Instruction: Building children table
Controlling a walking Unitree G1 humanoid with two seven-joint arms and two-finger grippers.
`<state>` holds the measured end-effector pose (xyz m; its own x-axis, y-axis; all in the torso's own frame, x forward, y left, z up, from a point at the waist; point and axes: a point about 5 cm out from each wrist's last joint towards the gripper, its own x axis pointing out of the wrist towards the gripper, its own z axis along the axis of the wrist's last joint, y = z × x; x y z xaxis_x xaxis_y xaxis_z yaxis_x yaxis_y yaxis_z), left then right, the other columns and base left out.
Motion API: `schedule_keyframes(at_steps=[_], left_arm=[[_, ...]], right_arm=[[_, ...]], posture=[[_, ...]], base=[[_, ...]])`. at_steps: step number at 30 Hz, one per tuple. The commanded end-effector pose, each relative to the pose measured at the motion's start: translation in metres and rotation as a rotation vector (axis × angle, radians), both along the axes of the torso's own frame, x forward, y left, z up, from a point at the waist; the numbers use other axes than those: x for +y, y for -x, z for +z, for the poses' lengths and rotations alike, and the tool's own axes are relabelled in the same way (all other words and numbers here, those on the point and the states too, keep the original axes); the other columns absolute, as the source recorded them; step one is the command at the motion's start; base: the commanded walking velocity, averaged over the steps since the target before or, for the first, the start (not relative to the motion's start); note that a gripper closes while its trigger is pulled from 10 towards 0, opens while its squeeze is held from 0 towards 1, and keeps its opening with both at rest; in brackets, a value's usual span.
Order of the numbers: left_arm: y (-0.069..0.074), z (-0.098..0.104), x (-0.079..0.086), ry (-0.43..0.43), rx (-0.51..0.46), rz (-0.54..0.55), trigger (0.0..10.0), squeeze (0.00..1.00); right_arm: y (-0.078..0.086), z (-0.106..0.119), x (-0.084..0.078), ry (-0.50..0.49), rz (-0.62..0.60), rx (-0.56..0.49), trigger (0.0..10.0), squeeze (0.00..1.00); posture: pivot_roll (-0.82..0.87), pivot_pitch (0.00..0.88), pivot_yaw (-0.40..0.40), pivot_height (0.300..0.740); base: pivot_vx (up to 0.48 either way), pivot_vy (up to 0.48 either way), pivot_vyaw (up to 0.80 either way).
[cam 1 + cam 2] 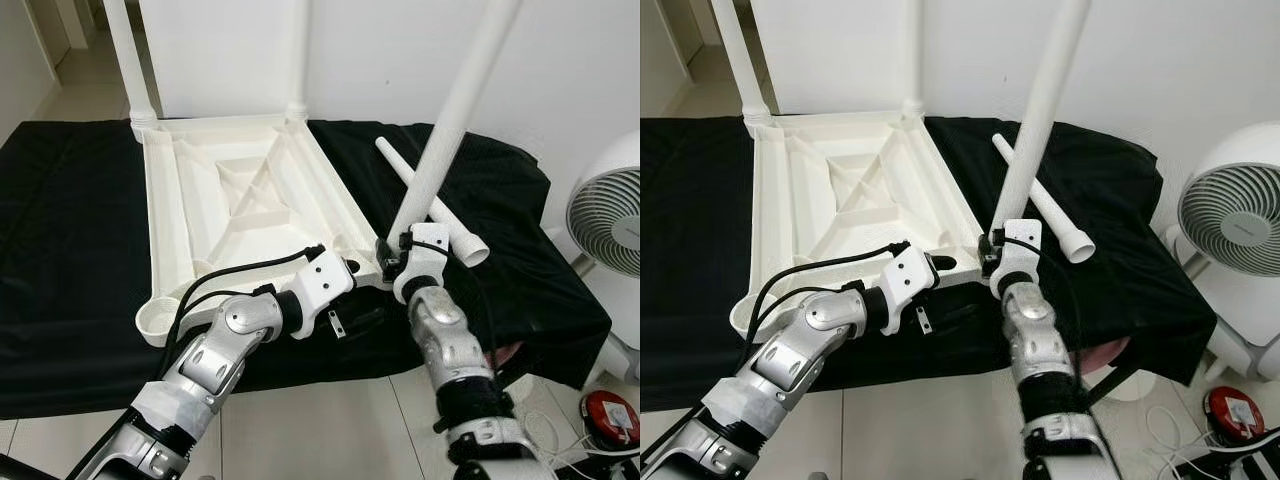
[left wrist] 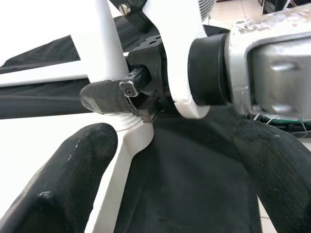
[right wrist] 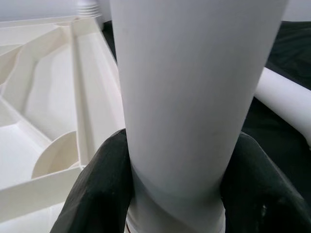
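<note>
Left eye view: upturned white ribbed tabletop (image 1: 240, 190)

The upturned tabletop (image 1: 240, 190) looks like smooth moulded white plastic, slightly glossy on its ribs. The leg (image 1: 455, 110) standing at its near corner is the same plastic, more matt. Under the tabletop lies a black cloth (image 1: 70, 250), matt and a bit wrinkly. The fingers (image 3: 97, 194) around the leg look like rough matt black rubber; both arms are brushed silver metal.

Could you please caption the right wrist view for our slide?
Right gripper clamps a white table leg at the upturned tabletop's corner.
</note>
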<state>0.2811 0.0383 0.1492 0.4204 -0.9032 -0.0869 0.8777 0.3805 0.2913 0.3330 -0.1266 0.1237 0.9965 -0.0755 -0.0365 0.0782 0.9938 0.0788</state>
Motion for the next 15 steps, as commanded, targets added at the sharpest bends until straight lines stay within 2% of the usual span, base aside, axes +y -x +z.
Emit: schedule_keyframes(at_steps=[1, 2, 10, 11, 15], left_arm=[[0.002, -0.001, -0.003, -0.025, -0.008, -0.047, 10.0, 0.0], [0.002, -0.001, -0.003, -0.025, -0.008, -0.047, 10.0, 0.0], [0.002, -0.001, -0.004, -0.027, -0.008, -0.049, 10.0, 0.0], [0.002, -0.001, -0.004, -0.027, -0.01, -0.049, 10.0, 0.0], [0.002, 0.0, -0.004, -0.027, -0.012, -0.048, 10.0, 0.0]], right_arm=[[0.005, -0.016, -0.007, 0.009, -0.045, 0.077, 10.0, 0.0], [0.006, -0.013, 0.001, -0.01, -0.017, 0.063, 10.0, 0.0], [0.005, -0.006, 0.007, -0.021, 0.048, 0.028, 10.0, 0.0], [0.004, -0.004, 0.005, -0.027, 0.061, 0.022, 10.0, 1.0], [0.003, -0.001, 0.001, -0.018, 0.103, 0.002, 10.0, 1.0]], posture=[[-0.08, 0.0, -0.058, 0.74], [-0.08, 0.0, -0.057, 0.74], [-0.08, 0.0, -0.058, 0.74], [-0.08, 0.0, -0.06, 0.74], [-0.08, 0.0, -0.06, 0.74]], base=[[0.0, 0.0, 0.0], [0.0, 0.0, 0.0], [0.0, 0.0, 0.0], [0.0, 0.0, 0.0], [0.0, 0.0, 0.0]])
